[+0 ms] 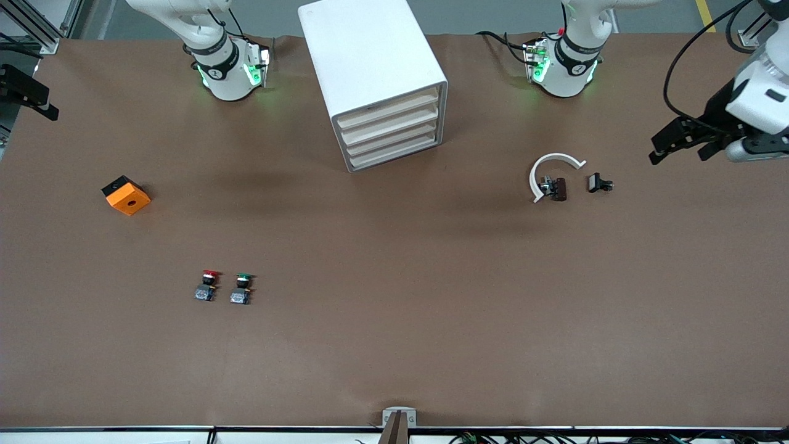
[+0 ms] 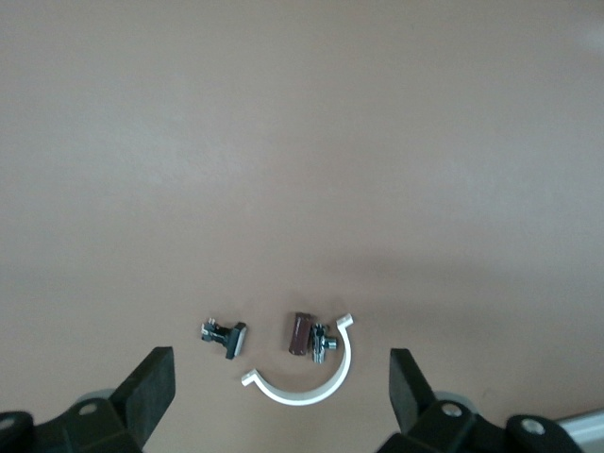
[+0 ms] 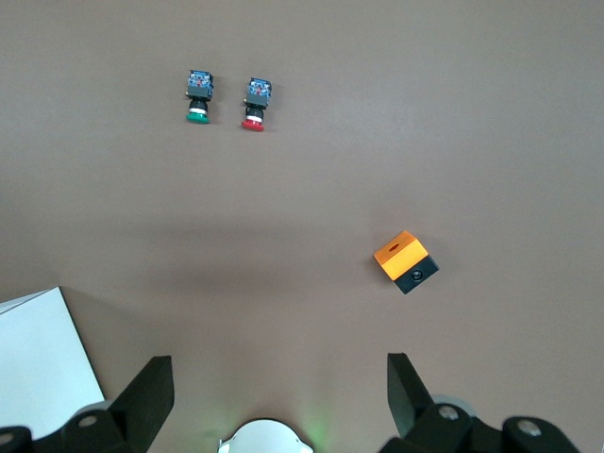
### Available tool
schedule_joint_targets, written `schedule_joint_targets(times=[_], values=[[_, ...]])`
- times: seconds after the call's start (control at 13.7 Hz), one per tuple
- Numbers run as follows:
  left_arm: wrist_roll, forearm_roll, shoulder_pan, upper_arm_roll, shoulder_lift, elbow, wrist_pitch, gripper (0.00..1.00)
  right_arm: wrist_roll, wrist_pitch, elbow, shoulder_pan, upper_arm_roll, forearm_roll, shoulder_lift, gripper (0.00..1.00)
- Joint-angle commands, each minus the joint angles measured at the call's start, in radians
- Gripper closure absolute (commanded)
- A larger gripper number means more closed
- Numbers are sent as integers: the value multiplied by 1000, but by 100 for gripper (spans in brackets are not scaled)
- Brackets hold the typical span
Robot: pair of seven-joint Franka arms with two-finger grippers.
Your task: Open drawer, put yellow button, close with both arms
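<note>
Here we see the white cabinet [image 1: 375, 80] standing on the brown desk [image 1: 394, 345] between the two arm bases, and its top drawer [image 1: 388, 108] is closed, flush with the three drawers under it. We cannot find any yellow button on the desk; only a red-capped button [image 1: 207, 285] and a green-capped button [image 1: 242, 288] lie just beside each other, nearer to the front camera and toward the right arm's end. An orange and black box [image 1: 126, 195] lies farther toward that same end. Toward the left arm's end lie a white curved clip [image 1: 550, 169] with a small dark part [image 1: 555, 189] touching it, and a small black part [image 1: 598, 183] just beside.

The left end effector [image 1: 681, 143] hangs with fingers spread over the desk at the left arm's end. In the right wrist view, the right end effector [image 3: 278, 396] also has its fingers [image 3: 146, 401] spread, above the desk near the right arm's base.
</note>
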Motion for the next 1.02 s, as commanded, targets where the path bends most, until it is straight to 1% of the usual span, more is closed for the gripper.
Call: schedule_joint_targets(times=[0.0, 0.07, 0.15, 0.95], values=[[9, 23, 3, 2, 17, 111, -68, 0, 55, -6, 7, 5, 1, -1, -8, 0], [15, 23, 3, 1, 18, 145, -116, 0, 55, -4, 7, 5, 1, -1, -8, 0], [15, 21, 3, -1, 23, 163, -127, 0, 55, -4, 7, 3, -1, -1, -8, 0], [21, 23, 1, -5, 32, 186, -176, 0, -1, -4, 5, -4, -7, 8, -5, 0]])
